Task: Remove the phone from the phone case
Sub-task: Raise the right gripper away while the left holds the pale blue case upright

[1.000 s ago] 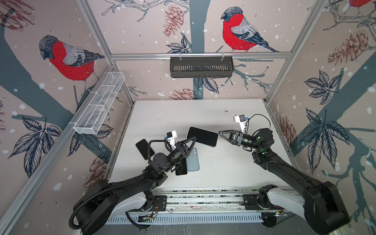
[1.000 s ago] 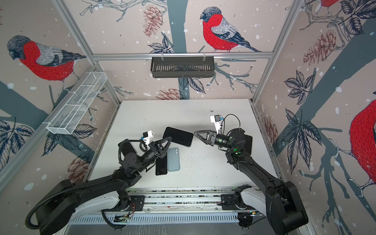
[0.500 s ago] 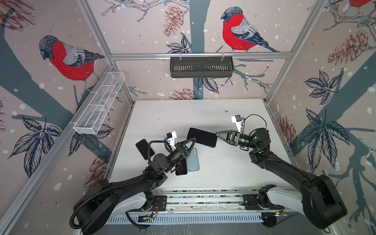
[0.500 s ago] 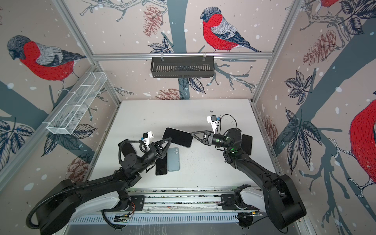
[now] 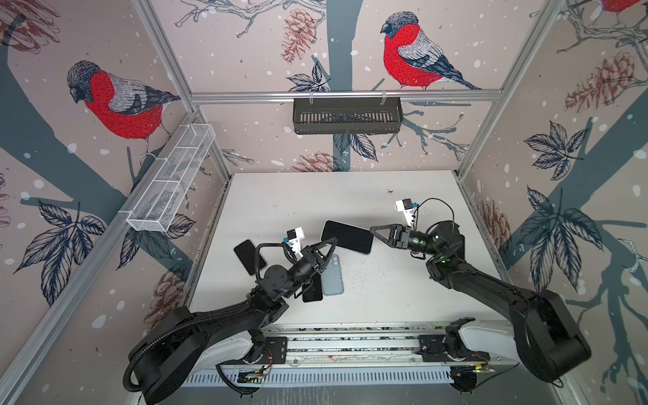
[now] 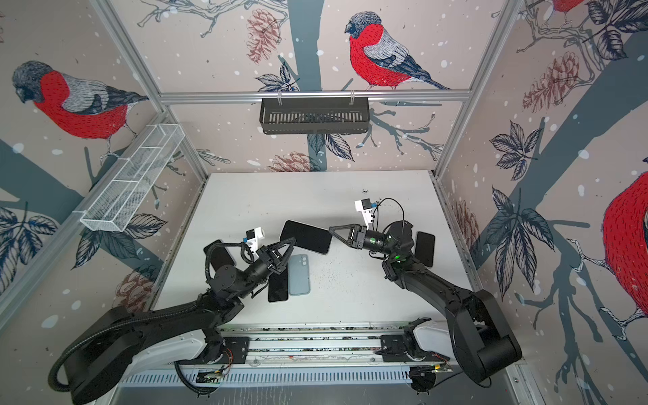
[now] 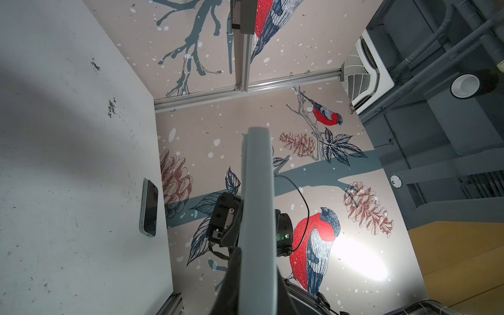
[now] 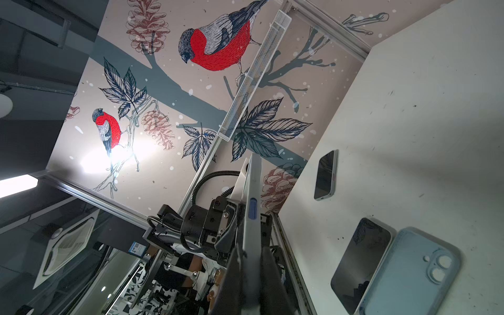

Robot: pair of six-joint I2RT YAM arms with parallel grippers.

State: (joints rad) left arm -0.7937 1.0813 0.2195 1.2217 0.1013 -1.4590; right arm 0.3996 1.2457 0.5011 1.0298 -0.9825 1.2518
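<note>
A phone with a black screen in a pale grey phone case [image 5: 347, 236] [image 6: 306, 236] hangs level above the middle of the white table [image 5: 315, 196], held at both ends. My left gripper [image 5: 335, 240] [image 6: 293, 240] is shut on its left end. My right gripper [image 5: 372, 230] [image 6: 331, 230] is shut on its right end. Both wrist views show the cased phone edge-on [image 7: 257, 191] [image 8: 252, 191], running away from the jaws that pinch it. A blue side button shows on the case in the right wrist view. How the phone sits inside the case is hidden.
Under the left gripper, a blue-grey case [image 5: 332, 277] [image 8: 414, 272] lies back-up beside a black phone [image 5: 313, 292] [image 8: 360, 261]. A dark phone [image 5: 248, 256] lies at the left, a third [image 6: 425, 248] by the right arm. Black basket [image 5: 347, 115], white mesh tray [image 5: 171, 182].
My right gripper has moved left to the phone's right end and closed on it. The left gripper and the phone have stayed where they were.
</note>
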